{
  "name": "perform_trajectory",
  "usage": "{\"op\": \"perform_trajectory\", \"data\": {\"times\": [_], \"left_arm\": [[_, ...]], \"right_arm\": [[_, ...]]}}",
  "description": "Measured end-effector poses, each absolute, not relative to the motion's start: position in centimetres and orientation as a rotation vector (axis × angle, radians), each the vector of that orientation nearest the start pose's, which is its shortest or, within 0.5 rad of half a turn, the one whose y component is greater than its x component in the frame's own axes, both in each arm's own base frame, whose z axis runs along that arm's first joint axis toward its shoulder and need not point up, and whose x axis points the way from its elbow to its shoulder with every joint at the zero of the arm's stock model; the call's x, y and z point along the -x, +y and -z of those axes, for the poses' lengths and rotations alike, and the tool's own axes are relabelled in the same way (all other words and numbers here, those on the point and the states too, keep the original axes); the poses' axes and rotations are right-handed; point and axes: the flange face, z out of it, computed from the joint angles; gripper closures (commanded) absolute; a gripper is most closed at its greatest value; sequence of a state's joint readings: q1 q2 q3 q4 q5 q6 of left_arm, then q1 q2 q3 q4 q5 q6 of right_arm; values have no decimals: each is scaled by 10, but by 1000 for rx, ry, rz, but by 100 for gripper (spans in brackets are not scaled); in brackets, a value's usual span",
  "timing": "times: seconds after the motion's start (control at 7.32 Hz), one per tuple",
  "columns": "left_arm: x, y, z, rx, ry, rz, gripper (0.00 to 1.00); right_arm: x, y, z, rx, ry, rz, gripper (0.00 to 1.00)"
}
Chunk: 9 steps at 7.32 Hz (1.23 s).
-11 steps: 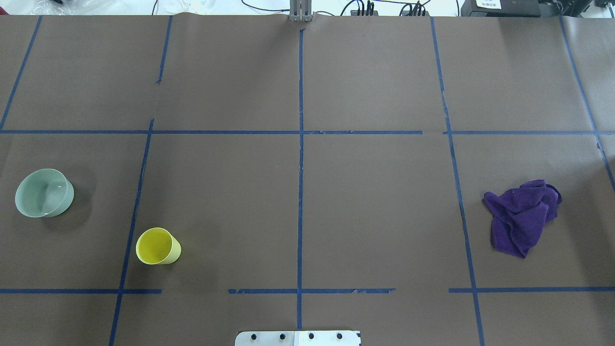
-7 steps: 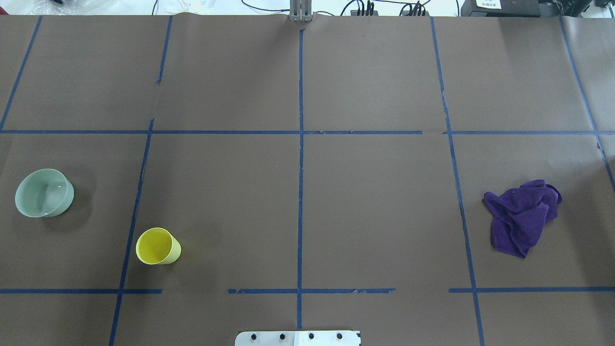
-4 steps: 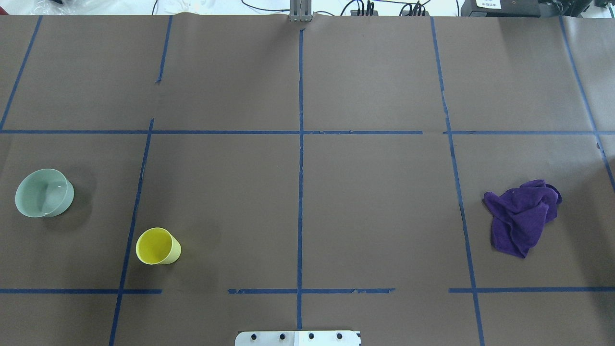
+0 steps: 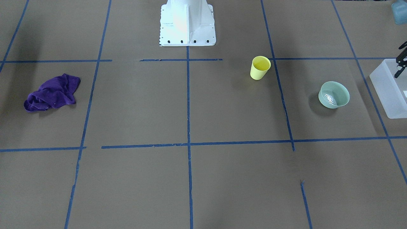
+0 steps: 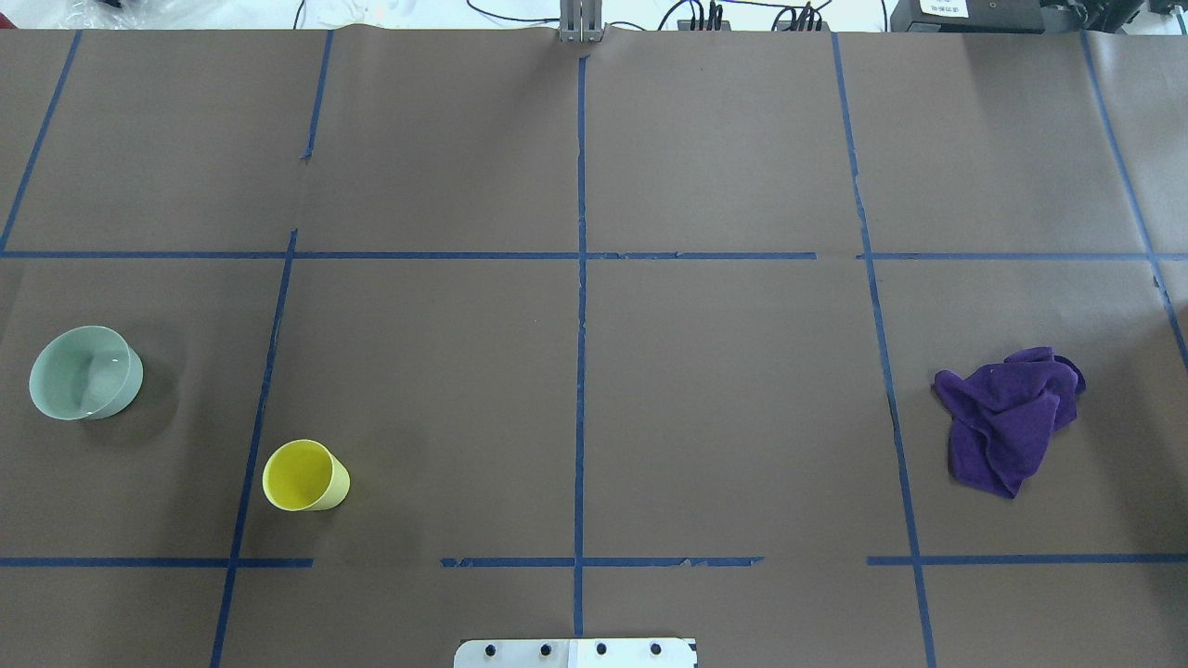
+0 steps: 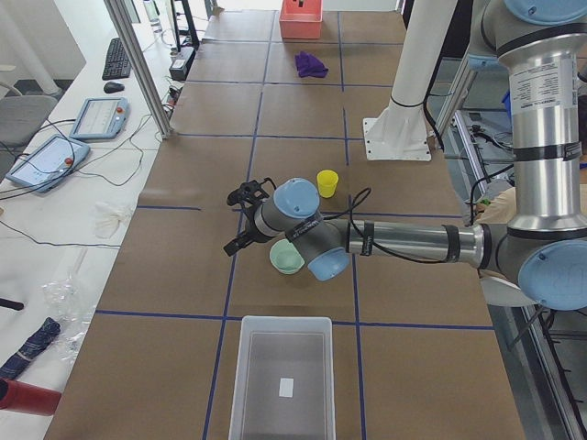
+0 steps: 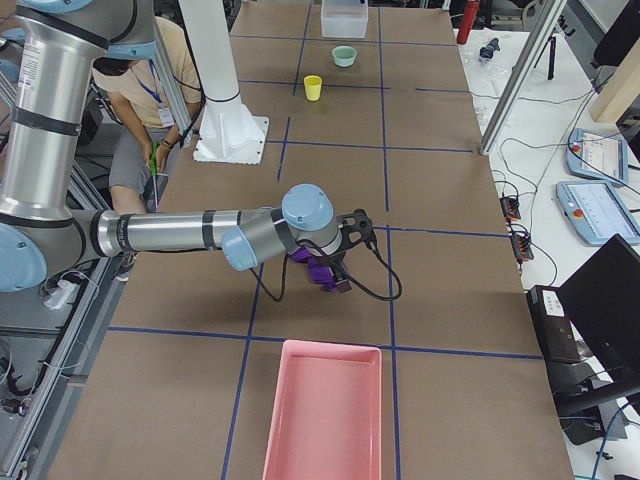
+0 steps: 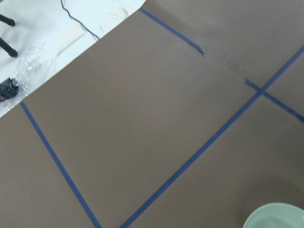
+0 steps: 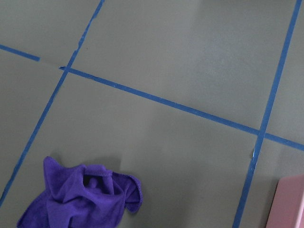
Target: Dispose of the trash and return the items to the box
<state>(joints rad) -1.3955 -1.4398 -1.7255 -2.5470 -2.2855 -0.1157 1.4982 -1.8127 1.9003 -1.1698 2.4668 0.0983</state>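
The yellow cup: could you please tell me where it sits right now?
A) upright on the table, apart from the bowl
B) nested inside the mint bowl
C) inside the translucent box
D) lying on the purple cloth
A: the yellow cup stands mouth-up on the brown table, well apart from the mint bowl.

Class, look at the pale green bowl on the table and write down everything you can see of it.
The bowl is round, pale mint green, smooth like plastic, with low walls that narrow toward the base. It stands upright, mouth up, empty but for a whitish mark on its inner bottom. It rests on the brown paper table, between the yellow cup and the frosted white bin, touching neither.
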Motion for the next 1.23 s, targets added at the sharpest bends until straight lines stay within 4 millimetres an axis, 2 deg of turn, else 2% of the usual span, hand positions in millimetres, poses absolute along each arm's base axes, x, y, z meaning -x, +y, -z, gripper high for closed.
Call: {"op": "perform_trajectory", "data": {"times": [0.27,0.55,0.82,1.09,1.23], "left_arm": [[-49,-467,-491,-793,959,-231,0],[-97,-454,-453,-713,1074,-114,0],[-169,-424,-432,-669,1069,-45,0],[-225,-386,-410,-520,1040,-14,0],[-252,-369,-408,-461,1011,14,0]], "right_arm": [[-25,-420,-540,-339,-936,78,0],[-23,-432,-529,-320,-940,-3,0],[-20,-435,-523,-345,-934,0,0],[-17,-435,-521,-386,-917,15,0],[-16,-435,-522,-390,-907,17,0]]}}
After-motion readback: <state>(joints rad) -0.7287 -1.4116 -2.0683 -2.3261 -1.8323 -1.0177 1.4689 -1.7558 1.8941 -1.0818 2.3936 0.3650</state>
